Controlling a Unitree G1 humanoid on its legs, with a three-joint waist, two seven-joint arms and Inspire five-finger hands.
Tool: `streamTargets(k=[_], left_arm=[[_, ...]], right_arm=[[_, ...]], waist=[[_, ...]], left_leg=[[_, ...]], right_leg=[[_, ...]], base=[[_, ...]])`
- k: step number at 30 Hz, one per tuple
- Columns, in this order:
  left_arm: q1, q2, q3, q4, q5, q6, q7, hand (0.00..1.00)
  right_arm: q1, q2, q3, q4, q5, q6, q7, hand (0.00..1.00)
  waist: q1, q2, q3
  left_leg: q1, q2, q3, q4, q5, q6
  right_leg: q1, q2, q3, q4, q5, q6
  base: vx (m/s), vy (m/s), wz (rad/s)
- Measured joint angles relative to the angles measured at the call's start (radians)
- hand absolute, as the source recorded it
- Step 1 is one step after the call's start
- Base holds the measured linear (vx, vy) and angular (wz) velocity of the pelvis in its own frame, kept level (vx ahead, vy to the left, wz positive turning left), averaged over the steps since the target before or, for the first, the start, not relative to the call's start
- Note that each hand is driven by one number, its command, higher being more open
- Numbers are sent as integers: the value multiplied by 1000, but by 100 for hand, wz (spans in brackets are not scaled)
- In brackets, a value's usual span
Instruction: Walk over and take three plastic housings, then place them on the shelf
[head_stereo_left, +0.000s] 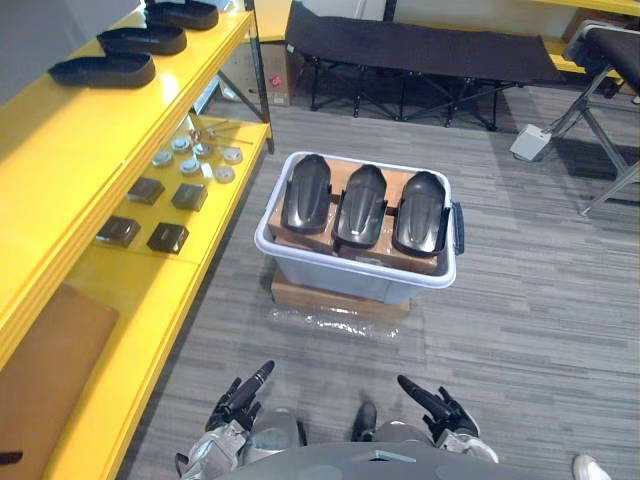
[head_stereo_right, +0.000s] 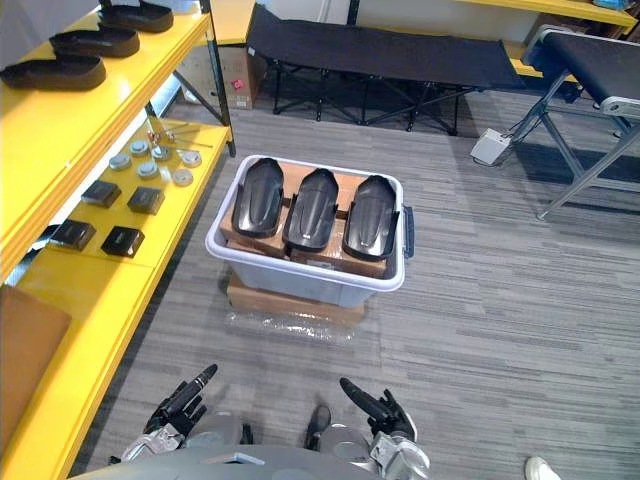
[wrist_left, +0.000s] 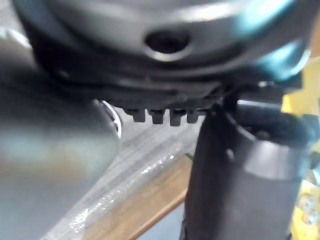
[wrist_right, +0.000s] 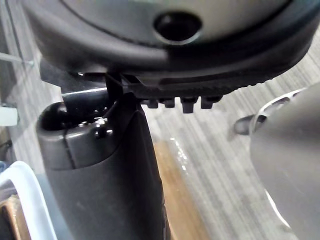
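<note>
Three black plastic housings (head_stereo_left: 305, 192) (head_stereo_left: 361, 204) (head_stereo_left: 421, 211) lie side by side on cardboard inside a white-rimmed grey bin (head_stereo_left: 350, 268) on the floor ahead. Three more black housings (head_stereo_left: 103, 69) (head_stereo_left: 142, 40) (head_stereo_left: 182, 13) rest in a row on the top board of the yellow shelf (head_stereo_left: 90, 150) at the left. My left hand (head_stereo_left: 240, 395) and right hand (head_stereo_left: 432, 402) hang low at the near edge, well short of the bin, fingers straight and holding nothing. The right wrist view catches the bin's white rim (wrist_right: 20, 185) past the thumb.
The bin stands on a flat cardboard box (head_stereo_left: 335, 297) wrapped in film. The lower shelf board holds small black blocks (head_stereo_left: 150, 190) and silver discs (head_stereo_left: 190, 155). A black folding cot (head_stereo_left: 420, 50) spans the back, a bench frame (head_stereo_left: 605, 110) stands right. A shoe (head_stereo_left: 590, 467) shows at bottom right.
</note>
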Motion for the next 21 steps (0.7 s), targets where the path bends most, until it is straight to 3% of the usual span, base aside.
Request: streamTargets(k=[1,2,3,4,5,7,11,16,21], left_arm=[[3,5,-2,-1,1,-1,-7,100],[6,6,-6,-4,8,-2,-17,100],[13,4,-19,-8,15,-1,-17,100],[15,11,-25,-9,20,5,-18,100],[10,24,-42,-9,21,8,-13,100],[-3,44,-69,-17,33,27,-1,100],[4,63,-109,-42,66,60,12,100],[9,74,-110,-78,111,94,15,100],[32,78,-105,-77,171,86,13,100]], right_arm=[[2,0,-6,-5,-2,-9,-5,100],[19,1,-14,-38,-2,-21,-18,100],[29,-2,-12,-81,-2,-31,-24,100],[37,7,-11,-106,-4,-32,-34,100],[56,27,-11,-148,-38,-33,-58,100],[58,43,-11,-165,-66,-34,-87,100],[95,46,-12,-275,-67,-57,-156,100],[107,47,-36,-462,-37,-77,-244,100],[94,36,-177,-576,-38,-85,-264,100]], waist=[[-1,0,0],[-10,6,-4],[-28,6,-9],[-32,-7,-18],[-38,-22,-26],[-46,-42,-17],[-50,-49,-13],[-51,-68,-19],[-51,-78,-17]], left_leg=[[1,5,10,-88,4,-2],[5,8,13,-282,60,-10],[13,-5,27,-385,177,26],[27,-31,31,-429,187,18],[44,-73,45,-499,208,32],[44,-98,61,-526,221,46],[99,-131,99,-573,226,53],[150,-134,131,-619,227,53],[173,-128,146,-644,231,46]], right_leg=[[11,-7,7,-7,-3,13],[24,-18,13,-20,-7,31],[25,-34,23,-31,-10,57],[18,-53,24,-42,-2,69],[9,-83,25,-57,4,83],[-6,-107,17,-57,10,104],[18,-138,5,-53,20,131],[23,-137,6,-38,20,131],[21,-131,7,-28,21,132]], base=[[207,78,-32],[230,149,-29],[250,180,-24],[263,202,-13],[206,140,-7],[213,120,-2],[172,82,-14],[71,28,-20],[-10,-12,-10]])
